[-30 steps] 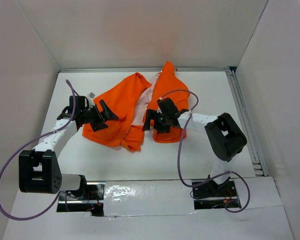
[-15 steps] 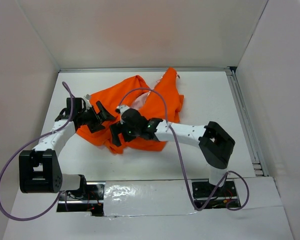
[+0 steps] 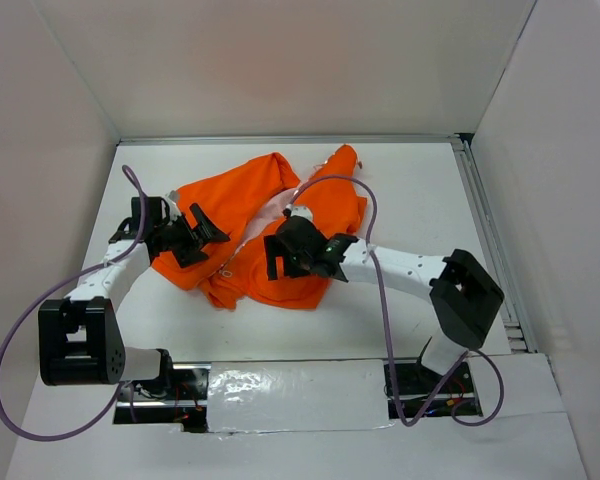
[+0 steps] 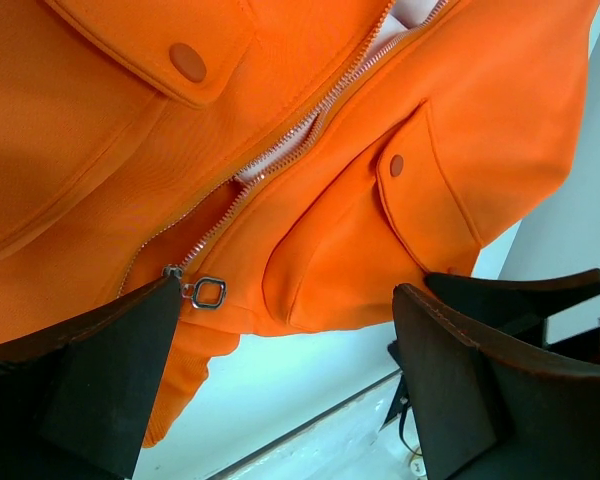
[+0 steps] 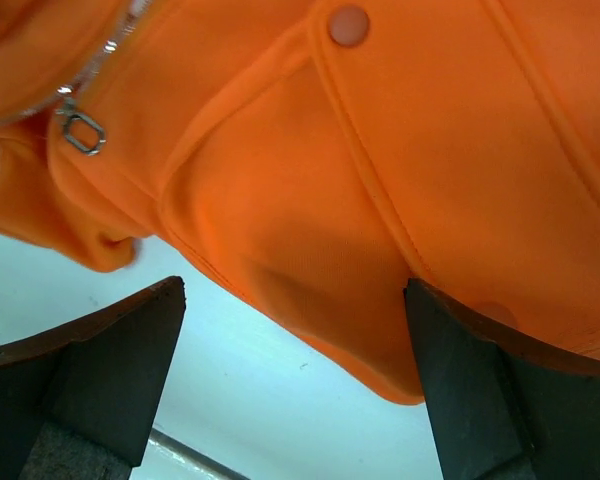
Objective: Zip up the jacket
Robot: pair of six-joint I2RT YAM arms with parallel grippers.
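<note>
The orange jacket lies crumpled mid-table, its two front panels drawn nearly together. My left gripper is open at its left edge. In the left wrist view the partly open zipper runs diagonally, and its slider with a metal ring pull sits just by the left finger; nothing is between the fingers. My right gripper is open over the jacket's lower middle. In the right wrist view the jacket's hem and a flap pocket hang between the fingers, with the ring pull at upper left.
White walls enclose the table on three sides. A metal rail runs along the right edge. Purple cables loop from both arms. A taped seam crosses the near edge by the arm bases.
My right arm swept left across the jacket, dragging the right panel over the pale lining, then backed off slightly right. The left gripper shifted a little left.
</note>
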